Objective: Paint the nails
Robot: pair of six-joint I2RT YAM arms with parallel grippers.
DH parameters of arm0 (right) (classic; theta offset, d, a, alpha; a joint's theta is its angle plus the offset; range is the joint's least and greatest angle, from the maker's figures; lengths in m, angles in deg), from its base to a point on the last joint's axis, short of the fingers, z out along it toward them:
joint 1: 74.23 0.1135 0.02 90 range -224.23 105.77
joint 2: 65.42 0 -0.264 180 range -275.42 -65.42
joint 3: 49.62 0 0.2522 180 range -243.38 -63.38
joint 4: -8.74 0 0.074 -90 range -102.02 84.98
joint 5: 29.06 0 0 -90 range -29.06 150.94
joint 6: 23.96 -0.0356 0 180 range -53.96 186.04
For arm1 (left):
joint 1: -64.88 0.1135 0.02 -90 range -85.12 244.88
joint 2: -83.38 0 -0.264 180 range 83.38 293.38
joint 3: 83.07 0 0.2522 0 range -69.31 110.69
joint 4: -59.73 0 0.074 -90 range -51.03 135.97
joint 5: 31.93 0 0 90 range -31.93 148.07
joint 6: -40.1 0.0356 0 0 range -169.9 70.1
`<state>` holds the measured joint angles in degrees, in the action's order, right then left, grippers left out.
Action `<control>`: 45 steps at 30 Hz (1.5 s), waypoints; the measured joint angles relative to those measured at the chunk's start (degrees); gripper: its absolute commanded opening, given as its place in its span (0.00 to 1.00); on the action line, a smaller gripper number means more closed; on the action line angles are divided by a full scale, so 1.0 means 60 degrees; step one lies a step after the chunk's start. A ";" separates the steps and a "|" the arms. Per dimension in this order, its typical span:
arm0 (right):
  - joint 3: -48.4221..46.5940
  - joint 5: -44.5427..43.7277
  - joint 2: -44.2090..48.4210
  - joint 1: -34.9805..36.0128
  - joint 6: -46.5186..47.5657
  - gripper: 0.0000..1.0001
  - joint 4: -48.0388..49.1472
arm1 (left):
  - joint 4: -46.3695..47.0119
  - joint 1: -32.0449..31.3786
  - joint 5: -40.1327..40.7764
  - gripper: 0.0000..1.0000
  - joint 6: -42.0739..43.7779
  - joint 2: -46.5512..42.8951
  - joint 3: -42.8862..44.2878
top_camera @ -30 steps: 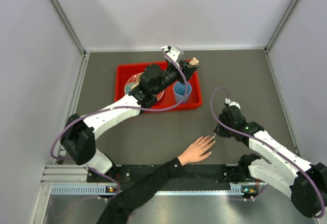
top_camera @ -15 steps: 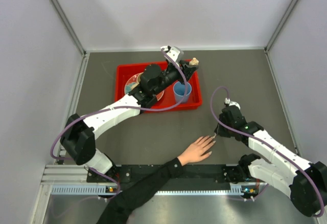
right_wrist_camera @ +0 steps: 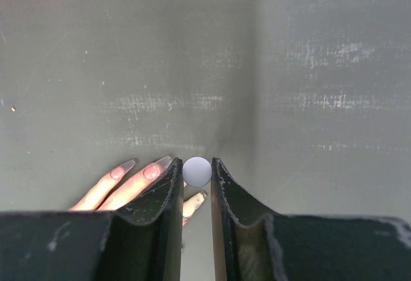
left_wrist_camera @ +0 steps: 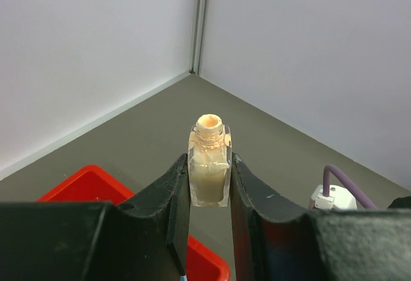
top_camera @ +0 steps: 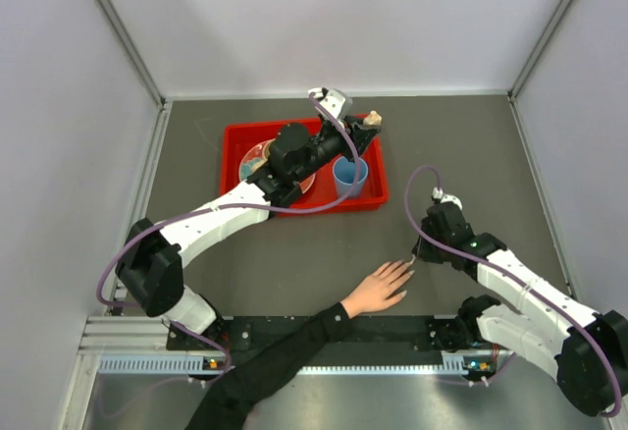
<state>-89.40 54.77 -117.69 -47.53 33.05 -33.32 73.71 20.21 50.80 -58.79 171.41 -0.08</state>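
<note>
A light-skinned hand (top_camera: 378, 288) with a black sleeve lies flat near the table's front edge, fingers spread toward the right. Its long pale nails (right_wrist_camera: 151, 171) show in the right wrist view just left of and under my right fingers. My right gripper (top_camera: 416, 253) (right_wrist_camera: 197, 163) is shut on a small brush cap with a round grey top (right_wrist_camera: 197, 172), held right over the fingertips. My left gripper (top_camera: 365, 128) (left_wrist_camera: 209, 169) is shut on an open cream nail polish bottle (left_wrist_camera: 209, 136), upright above the red tray's far right corner.
A red tray (top_camera: 235, 134) stands at the back middle with a blue cup (top_camera: 349, 177) and a round dish (top_camera: 257, 160) in it. Grey walls close in the table on the left, back and right. The left arm reaches across the tray.
</note>
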 measured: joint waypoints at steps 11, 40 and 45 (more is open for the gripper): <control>0.0000 0.0018 0.0015 -0.0062 0.0004 0.00 0.0000 | 0.0000 0.0004 -0.0036 0.00 0.0004 0.0000 0.0000; 0.0011 0.1111 0.0321 -0.0106 0.0175 0.00 -0.0047 | 0.0004 0.0066 -0.0106 0.00 0.0000 0.0000 0.0000; 0.0011 0.1111 0.0306 -0.0106 0.0175 0.00 -0.0036 | 0.0004 0.0066 -0.0106 0.00 0.0000 0.0000 0.0000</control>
<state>-89.33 61.44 -115.85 -48.17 34.09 -33.53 73.74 20.61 50.17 -58.79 171.41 -0.08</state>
